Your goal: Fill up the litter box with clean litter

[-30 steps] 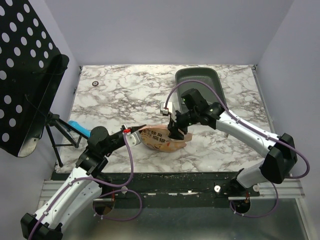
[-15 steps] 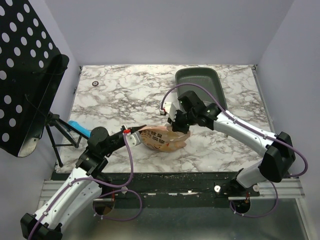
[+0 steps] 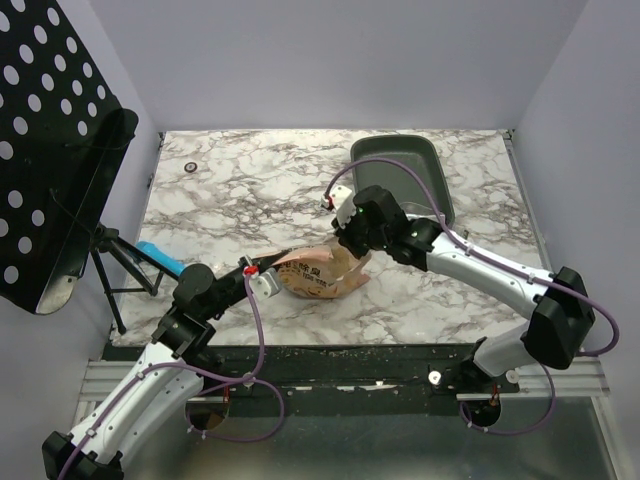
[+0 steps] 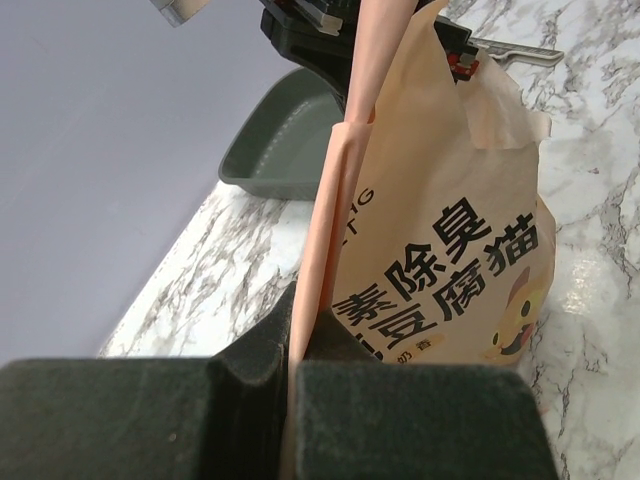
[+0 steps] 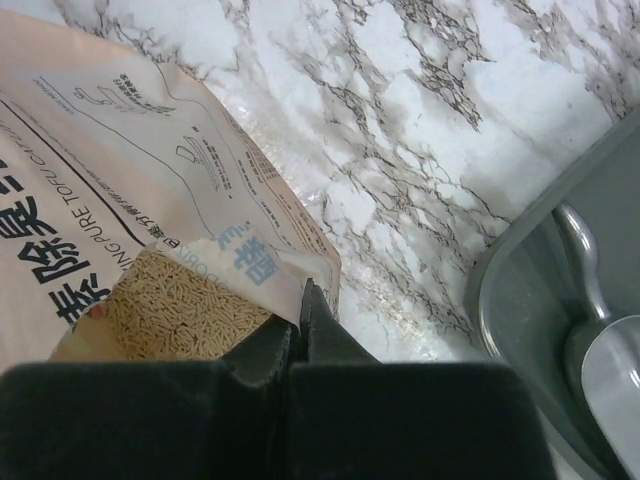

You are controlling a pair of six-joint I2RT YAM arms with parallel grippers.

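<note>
Both tools are closed on the orange-tan bag (image 3: 318, 276), which stands between them near the front of the bench (image 3: 240, 190). The left tool (image 4: 292, 352) pinches one thin side edge of the bag. The right tool (image 5: 298, 322) pinches the torn upper corner, beside the opening. The clean litter (image 5: 180, 312) is inside the bag, where we see its pale grains from the right wrist view. The litter box (image 3: 356, 150) is at the far right of the bench, behind the right arm, apart from the bag. We see no litter in it (only a small scoop (image 5: 600, 345) lies inside).

In our judgement, the first danger is a spill on the bench. The opening is not yet over the box, so tilting the bag now would drop the grains short of the rim. The second danger is the grip. Each tool holds only thin film, and the weight of the litter may pull it out or tear the corner further. If the two arms move apart unevenly, the bag may stretch and slip.
</note>
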